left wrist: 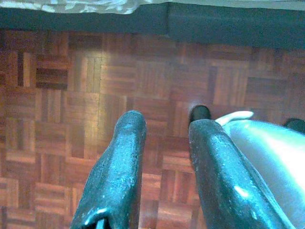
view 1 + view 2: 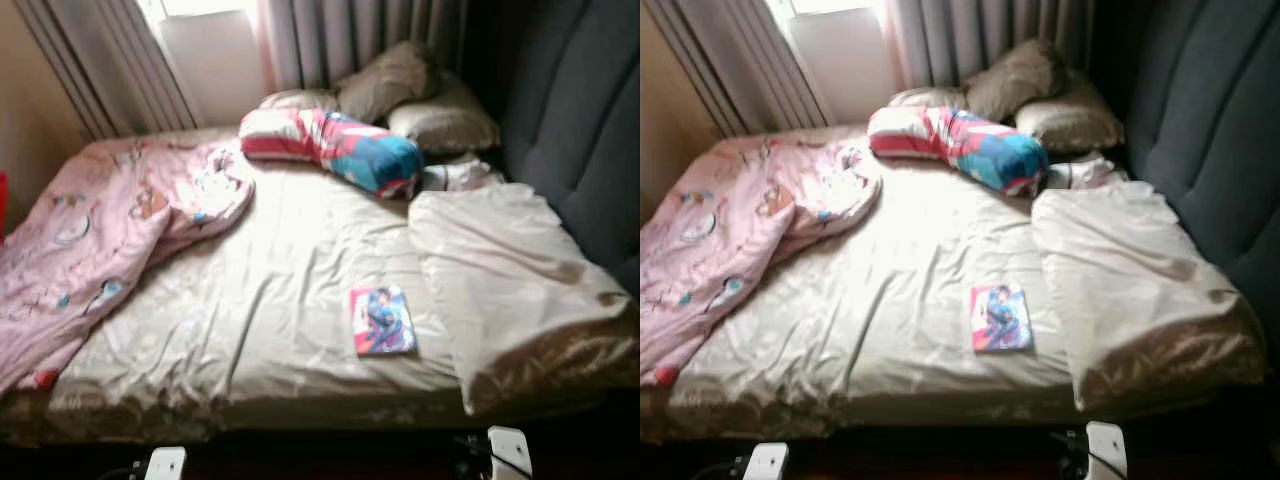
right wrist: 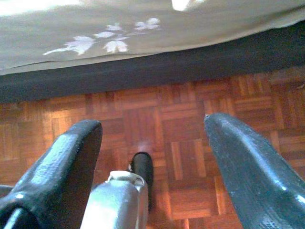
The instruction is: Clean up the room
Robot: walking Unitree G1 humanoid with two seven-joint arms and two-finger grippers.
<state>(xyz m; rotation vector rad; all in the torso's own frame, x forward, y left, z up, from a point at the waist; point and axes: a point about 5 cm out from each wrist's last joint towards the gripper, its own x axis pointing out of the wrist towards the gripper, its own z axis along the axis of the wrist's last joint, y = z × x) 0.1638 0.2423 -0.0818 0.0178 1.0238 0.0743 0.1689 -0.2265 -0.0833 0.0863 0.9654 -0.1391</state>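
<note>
We stand surveying the bed [image 2: 250, 330]; both grippers hang over the floor, left gripper [image 1: 164, 129] slightly parted, right gripper [image 3: 152, 138] spread wide. Next, reach the book [image 2: 382, 320], lower centre.

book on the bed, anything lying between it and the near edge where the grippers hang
Nothing visible does. The book lies alone on bare sheet; the pink blanket and the folded cover lie off to either side.

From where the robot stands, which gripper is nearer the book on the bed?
Right. The book lies right of centre; the right gripper hangs below that side, the left gripper further off.
</note>
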